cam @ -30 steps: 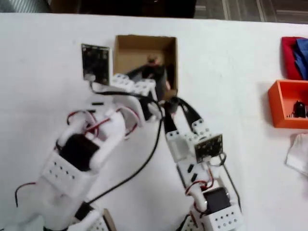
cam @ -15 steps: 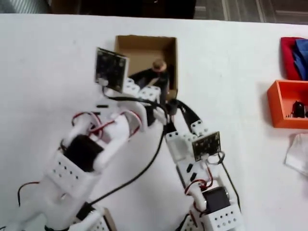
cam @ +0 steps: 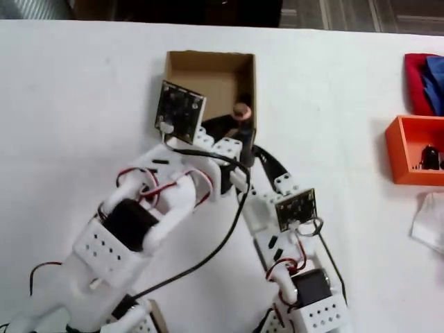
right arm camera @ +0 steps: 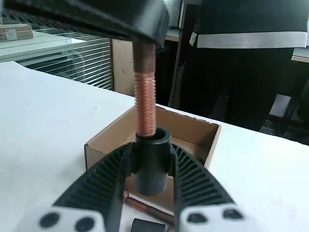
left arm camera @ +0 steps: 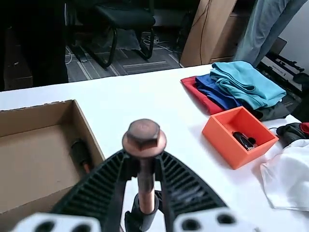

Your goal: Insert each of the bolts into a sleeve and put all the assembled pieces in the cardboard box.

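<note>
My left gripper (left arm camera: 144, 166) is shut on a copper hex-head bolt (left arm camera: 144, 137) and holds it upright. The bolt's threaded tip (right arm camera: 145, 111) enters the top of a black sleeve (right arm camera: 152, 162), on which my right gripper (right arm camera: 152, 169) is shut. In the high view the bolt (cam: 241, 111) stands at the near right corner of the cardboard box (cam: 208, 57), with the left gripper (cam: 232, 126) over the right gripper (cam: 250, 154). One dark assembled piece (left arm camera: 81, 152) lies inside the box (left arm camera: 29, 150). Beneath the right gripper lie a loose bolt (right arm camera: 145, 207) and another sleeve (right arm camera: 145, 224).
An orange tray (cam: 415, 156) with a small black item stands at the right edge of the table. Red and blue cloths (cam: 424, 80) lie behind it and a white cloth (cam: 430, 222) in front. A black cable (cam: 208, 257) runs between the two arms.
My left arm has carried the bolt from over the middle of the box to its near right corner, above the sleeve. The right arm has hardly moved.
</note>
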Robot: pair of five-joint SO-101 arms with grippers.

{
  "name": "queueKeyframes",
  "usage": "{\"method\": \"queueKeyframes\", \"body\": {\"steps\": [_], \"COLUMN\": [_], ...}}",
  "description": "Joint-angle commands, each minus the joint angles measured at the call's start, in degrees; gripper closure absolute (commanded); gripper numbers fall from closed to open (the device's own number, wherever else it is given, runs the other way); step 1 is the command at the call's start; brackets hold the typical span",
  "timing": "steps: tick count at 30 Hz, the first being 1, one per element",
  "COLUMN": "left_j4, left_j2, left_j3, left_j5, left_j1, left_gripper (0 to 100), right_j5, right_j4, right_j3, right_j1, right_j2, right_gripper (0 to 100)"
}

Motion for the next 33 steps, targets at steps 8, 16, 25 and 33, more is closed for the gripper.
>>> {"method": "queueKeyframes", "body": {"steps": [8, 16, 25, 33], "left_j4": [-2.99, -3.16, 2.46, 7.47], "left_j2": [0.09, 0.09, -0.35, -0.44], "left_j3": [1.8, 6.73, 6.64, 6.2], "left_j5": [-9.67, -9.49, -9.41, -9.67], "left_j1": [0.44, 0.44, 0.44, 0.44], "left_gripper": [97, 97, 97, 93], "right_j5": [0.0, 0.0, 0.0, 0.0], "right_j4": [0.04, 0.04, 0.04, 0.04], "right_j3": [0.62, 0.62, 0.62, 0.62], "right_j1": [-0.22, -0.22, -0.13, -0.13], "right_j2": [-0.75, -0.75, -0.84, -0.84], "right_gripper": [97.7, 97.7, 97.7, 97.7]}}
